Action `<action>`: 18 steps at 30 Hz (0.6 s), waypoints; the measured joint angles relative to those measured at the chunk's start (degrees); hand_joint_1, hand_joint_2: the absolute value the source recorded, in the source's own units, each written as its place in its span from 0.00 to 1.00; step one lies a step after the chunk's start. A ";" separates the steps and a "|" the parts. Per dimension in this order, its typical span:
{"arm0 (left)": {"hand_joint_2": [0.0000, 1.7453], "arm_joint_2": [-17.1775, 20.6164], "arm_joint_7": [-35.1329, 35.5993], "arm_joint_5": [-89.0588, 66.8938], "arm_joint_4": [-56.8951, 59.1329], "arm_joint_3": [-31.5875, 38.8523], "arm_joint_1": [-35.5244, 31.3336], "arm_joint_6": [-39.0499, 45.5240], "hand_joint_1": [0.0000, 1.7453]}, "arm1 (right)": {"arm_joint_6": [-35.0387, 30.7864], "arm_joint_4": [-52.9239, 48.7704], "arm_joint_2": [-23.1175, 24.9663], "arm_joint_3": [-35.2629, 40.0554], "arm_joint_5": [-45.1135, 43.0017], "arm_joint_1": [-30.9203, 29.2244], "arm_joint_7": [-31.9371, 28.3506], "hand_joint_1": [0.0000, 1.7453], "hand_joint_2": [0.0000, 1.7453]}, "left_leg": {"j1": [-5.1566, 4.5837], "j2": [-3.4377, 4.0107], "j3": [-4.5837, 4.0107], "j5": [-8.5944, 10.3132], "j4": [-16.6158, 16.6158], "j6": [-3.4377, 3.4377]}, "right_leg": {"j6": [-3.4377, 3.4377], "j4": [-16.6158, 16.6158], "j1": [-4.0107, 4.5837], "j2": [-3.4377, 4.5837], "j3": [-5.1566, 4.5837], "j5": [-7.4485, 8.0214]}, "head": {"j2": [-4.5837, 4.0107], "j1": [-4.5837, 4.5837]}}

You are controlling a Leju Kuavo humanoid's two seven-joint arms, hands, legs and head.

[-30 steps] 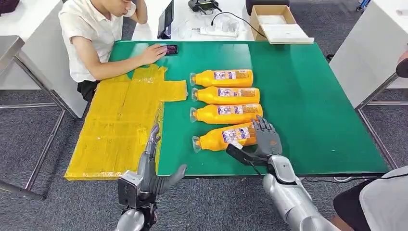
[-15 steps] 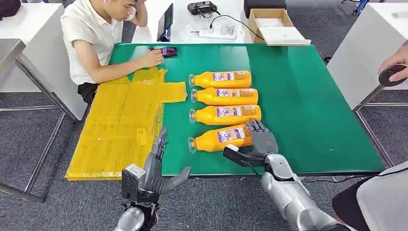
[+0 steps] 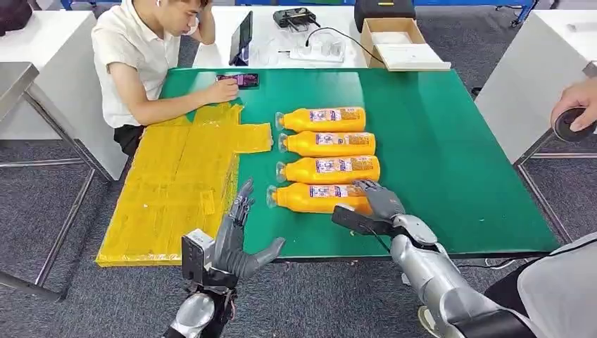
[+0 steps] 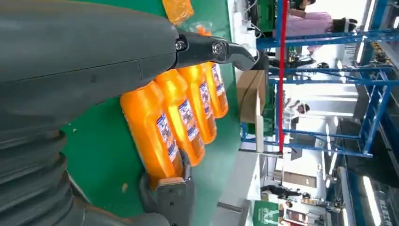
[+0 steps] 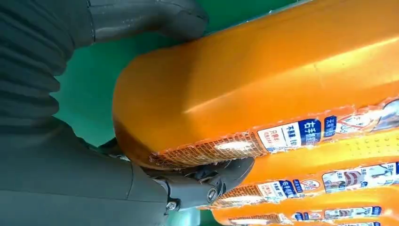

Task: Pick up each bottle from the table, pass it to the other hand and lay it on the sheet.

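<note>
Several orange bottles lie side by side on the green table (image 3: 450,162). My right hand (image 3: 380,204) wraps the base end of the nearest bottle (image 3: 313,198), which rests on the table. In the right wrist view the thumb (image 5: 146,19) lies on one side of that bottle (image 5: 263,94) and the fingers (image 5: 207,181) on the other. At the table's front edge my left hand (image 3: 236,236) hovers open with fingers spread, between the yellow sheet (image 3: 176,183) and the bottles. The left wrist view looks past the left hand (image 4: 84,61) at the row of bottles (image 4: 150,127).
A person sits at the table's far left corner with a hand by a phone (image 3: 239,79). A cardboard box (image 3: 394,35) and cables lie beyond the far edge. Another person's hand (image 3: 574,120) holds a dark round thing at the right; someone in white (image 3: 563,289) stands lower right.
The nearest bottle has swung from tilted to parallel with the others as my right hand closed round its base. My left hand has shifted slightly toward the table edge.
</note>
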 measured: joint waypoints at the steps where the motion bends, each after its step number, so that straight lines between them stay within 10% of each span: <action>1: 1.00 0.02 -0.02 0.07 0.13 -0.18 -0.12 -0.02 0.00 | 0.88 0.15 -0.04 -0.09 -0.35 -0.17 -0.13 1.00 1.00 | 0.00 0.01 0.17 -0.05 0.00 0.02 | -0.02 0.00 0.00 0.01 0.13 -0.03 | 0.00 0.00; 18: 1.00 0.46 -3.41 3.19 0.26 -1.03 -1.06 2.23 0.00 | 14.14 -1.67 1.16 -3.67 -22.09 4.74 -22.23 1.00 1.00 | 0.15 0.29 0.93 -0.69 0.00 -0.02 | 0.01 0.01 0.12 0.34 1.56 -0.41 | 0.00 0.02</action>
